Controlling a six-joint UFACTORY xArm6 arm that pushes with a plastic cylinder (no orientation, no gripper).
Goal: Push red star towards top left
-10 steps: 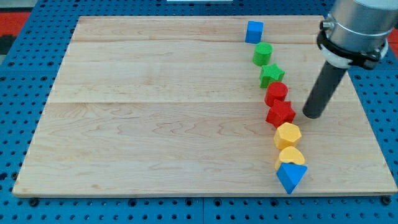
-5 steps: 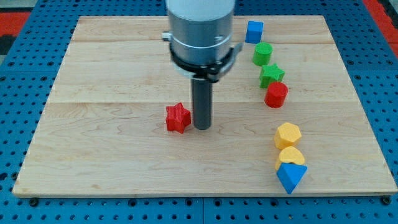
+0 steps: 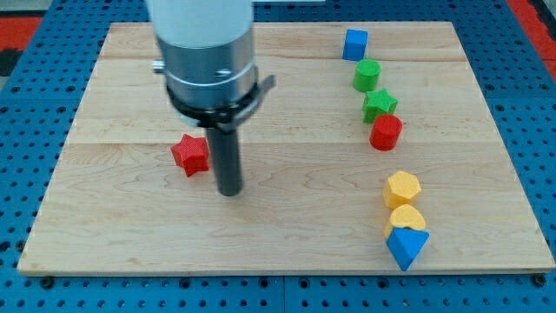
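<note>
The red star (image 3: 190, 155) lies on the wooden board (image 3: 287, 252), left of the middle. My tip (image 3: 229, 192) rests on the board just to the star's lower right, a small gap apart from it. The rod rises from the tip into the large grey arm body at the view's top.
At the view's right runs a column of blocks: a blue cube (image 3: 354, 44), a green cylinder (image 3: 367, 76), a green star (image 3: 379, 106), a red cylinder (image 3: 386, 133), a yellow hexagon (image 3: 402, 189), a yellow half-round block (image 3: 405, 217) and a blue triangle (image 3: 406, 247).
The red star has been pushed out of the right-hand column and far to the left, slightly up. My tip has travelled left with it and now sits at its lower right.
</note>
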